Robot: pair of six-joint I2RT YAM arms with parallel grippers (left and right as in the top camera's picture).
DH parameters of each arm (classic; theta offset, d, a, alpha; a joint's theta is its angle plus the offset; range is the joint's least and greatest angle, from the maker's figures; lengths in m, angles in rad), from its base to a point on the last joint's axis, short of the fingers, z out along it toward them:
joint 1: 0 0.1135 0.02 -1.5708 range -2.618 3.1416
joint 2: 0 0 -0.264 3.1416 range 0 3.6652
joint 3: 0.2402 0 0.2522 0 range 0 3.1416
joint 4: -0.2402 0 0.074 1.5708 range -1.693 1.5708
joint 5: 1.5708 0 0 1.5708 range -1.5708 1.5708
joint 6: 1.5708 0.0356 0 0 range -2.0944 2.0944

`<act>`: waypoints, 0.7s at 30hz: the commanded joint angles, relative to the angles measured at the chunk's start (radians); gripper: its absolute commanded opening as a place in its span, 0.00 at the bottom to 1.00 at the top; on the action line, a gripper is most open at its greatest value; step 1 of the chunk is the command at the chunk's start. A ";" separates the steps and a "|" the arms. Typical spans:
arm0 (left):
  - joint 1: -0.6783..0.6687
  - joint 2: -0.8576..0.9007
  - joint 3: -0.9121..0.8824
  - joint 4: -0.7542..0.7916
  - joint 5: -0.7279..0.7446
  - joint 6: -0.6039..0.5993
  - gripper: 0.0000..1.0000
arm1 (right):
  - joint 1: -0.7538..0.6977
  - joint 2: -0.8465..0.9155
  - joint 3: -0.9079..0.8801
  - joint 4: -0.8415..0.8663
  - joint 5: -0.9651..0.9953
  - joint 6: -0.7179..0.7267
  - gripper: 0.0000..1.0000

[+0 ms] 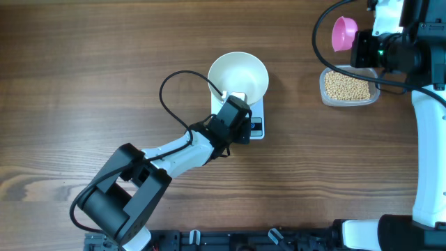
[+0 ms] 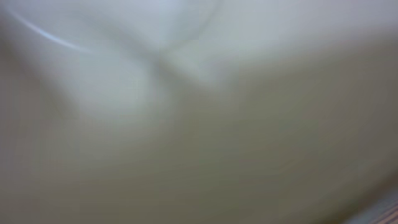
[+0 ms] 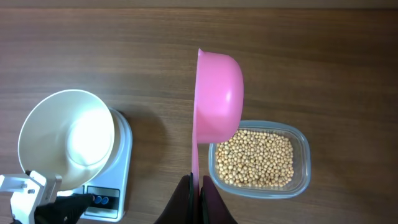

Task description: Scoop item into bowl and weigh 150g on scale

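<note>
Wood table (image 1: pixel 83 84): bowl (image 3: pixel 65 137) on scale (image 3: pixel 124 146), panel (image 3: pixel 102 198) unreadable; right pincer (image 3: pixel 196 186) holds scoop (image 3: pixel 217 93).

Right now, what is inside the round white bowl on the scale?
The round white bowl shows only bare white inside, no beans. The left claw at its near rim covers a small patch there. The small tan beans lie in the clear plastic tub.

Glossy pink plastic scoop (image 3: pixel 217 93), clear plastic tub (image 3: pixel 303 155), smooth white bowl (image 3: pixel 62 118), matt wood-grain table (image 3: pixel 93 43).
</note>
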 commanded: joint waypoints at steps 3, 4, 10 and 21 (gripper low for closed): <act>-0.004 0.030 0.001 -0.048 0.008 0.015 0.04 | -0.004 0.000 -0.002 0.005 0.018 -0.019 0.04; -0.004 0.030 0.001 -0.048 0.008 0.015 0.04 | -0.004 0.000 -0.002 0.005 0.018 -0.019 0.04; -0.003 0.030 0.001 -0.044 -0.019 0.015 0.04 | -0.004 0.000 -0.002 -0.003 0.018 -0.019 0.04; -0.003 0.034 0.001 -0.058 -0.035 0.014 0.04 | -0.004 0.000 -0.002 -0.014 0.017 -0.016 0.04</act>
